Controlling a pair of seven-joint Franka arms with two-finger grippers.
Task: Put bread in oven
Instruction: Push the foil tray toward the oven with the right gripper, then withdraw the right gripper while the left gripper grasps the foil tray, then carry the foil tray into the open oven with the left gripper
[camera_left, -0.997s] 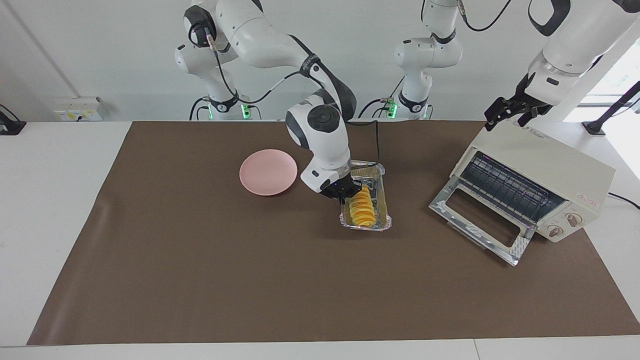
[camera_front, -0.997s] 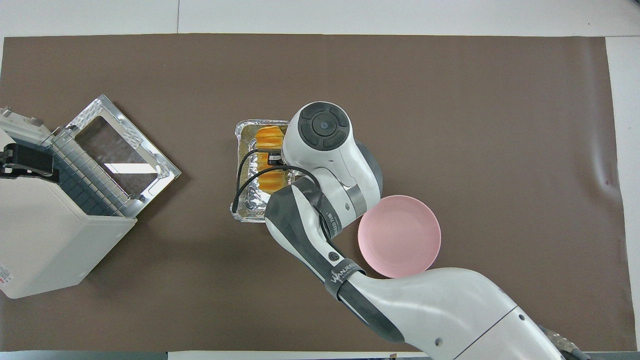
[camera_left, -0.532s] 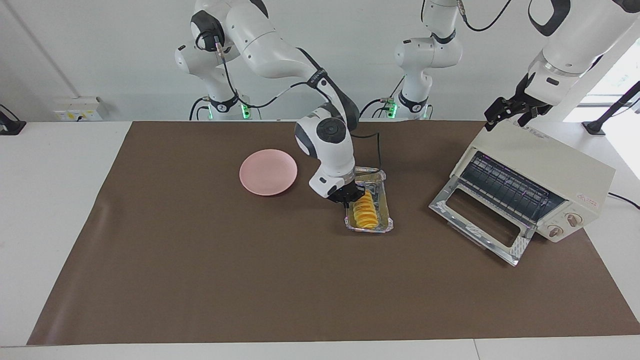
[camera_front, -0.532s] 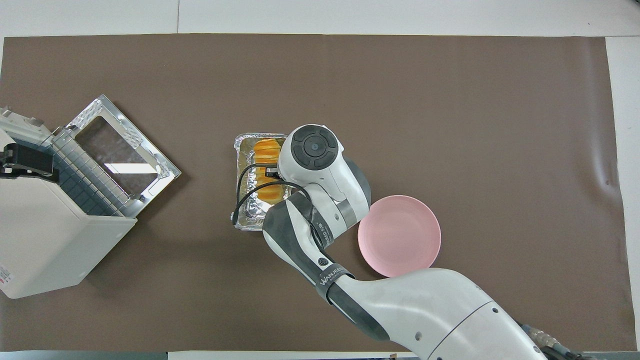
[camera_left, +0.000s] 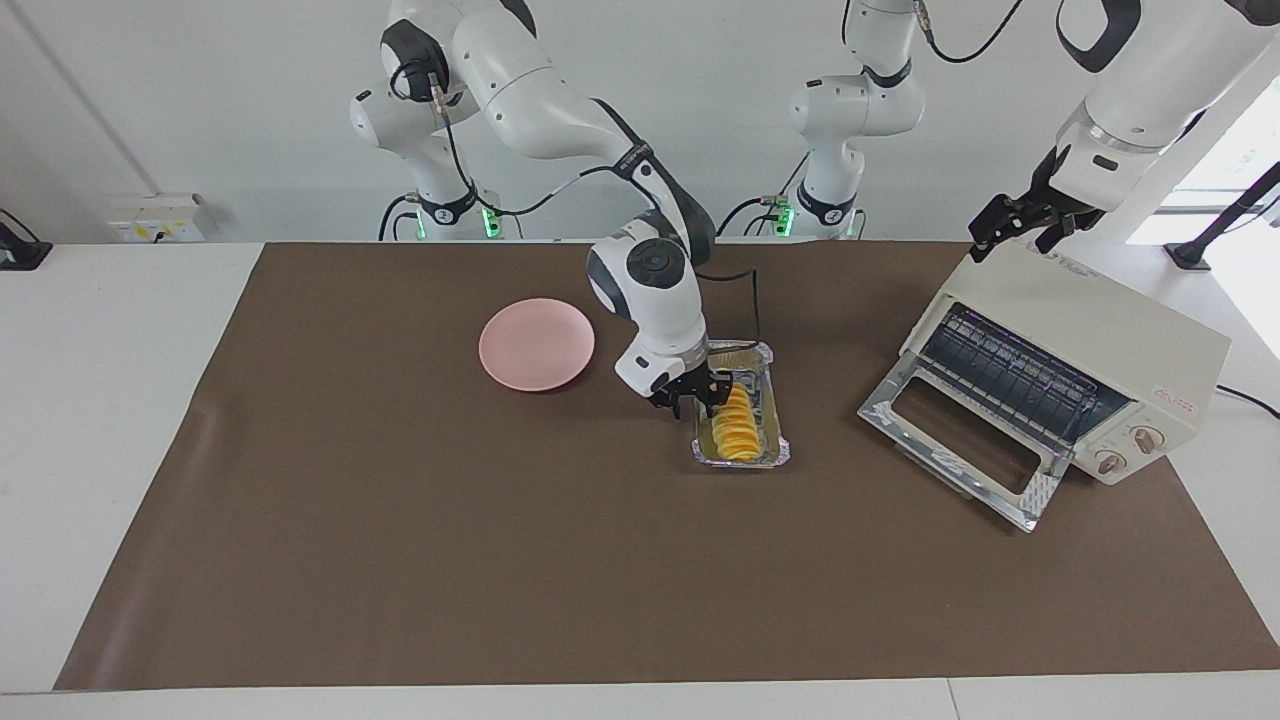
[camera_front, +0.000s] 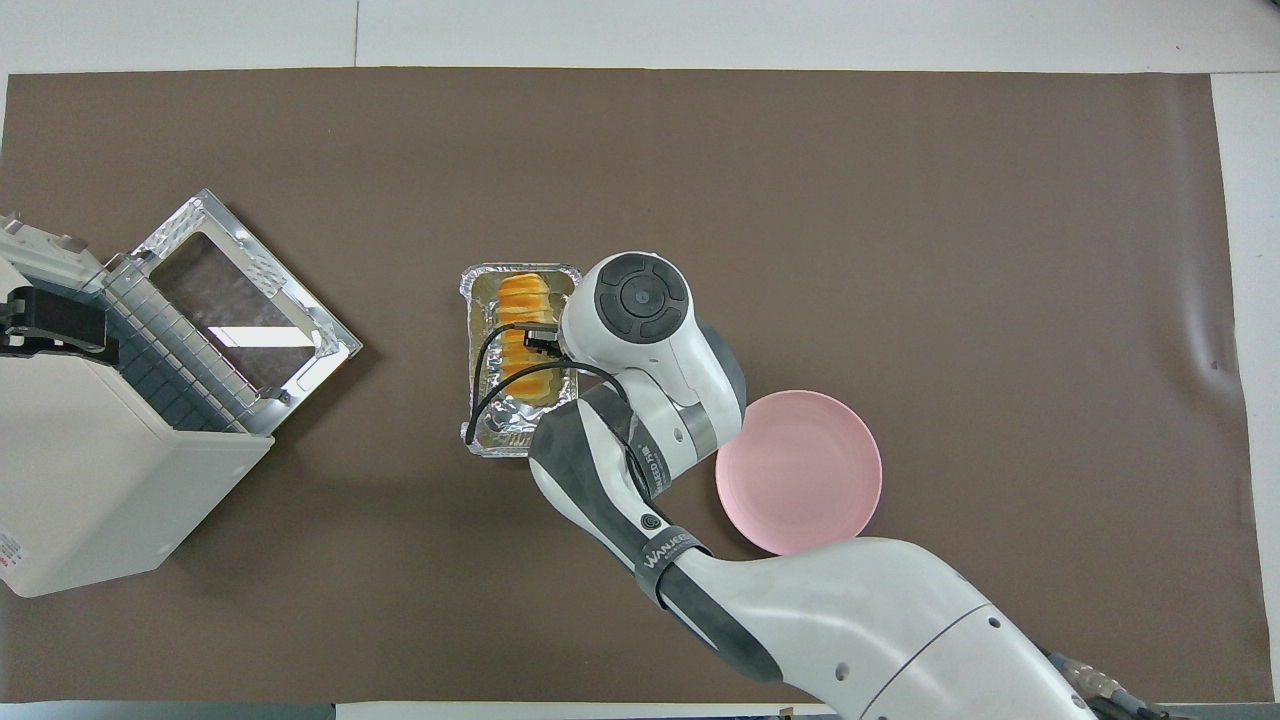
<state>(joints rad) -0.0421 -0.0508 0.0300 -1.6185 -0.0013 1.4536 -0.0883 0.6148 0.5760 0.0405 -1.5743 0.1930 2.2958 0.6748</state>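
Facing and overhead views of the two-arm workspace. The small golden yellow-orange loaf of bread (camera_left: 736, 427) with slice-like ridges is lying lengthwise in the silver rectangular foil tray (camera_left: 772, 437), which is resting on the brown mat (camera_left: 500, 560) covering the white table (camera_left: 100, 400) near its middle.

In the facing view, the right hand (camera_left: 690, 400) is hanging low at the tray's 10 o'clock corner, at the end of the loaf nearer to the robots. Its two dark fingers are standing apart, one over the tray's rim toward the plate and one touching or just beside the loaf; whether they are pressing the bread cannot be told. In the overhead view the arm's round white wrist is covering this hand.

The round pink plate (camera_left: 537, 343) is lying toward the right arm's end of the table, at about 10 o'clock from the tray in the facing view, near it but apart.

The cream-white boxy toaster oven (camera_left: 1090, 320) is standing toward the left arm's end of the table, at about 3 o'clock from the tray in the facing view, well apart. Its glass drop-down door (camera_left: 960, 440) is lying open and its wire rack (camera_left: 1020, 375) is showing.

The left hand (camera_left: 1020, 232) is waiting over the oven's top edge nearest the robots, its fingers spread open and holding nothing.
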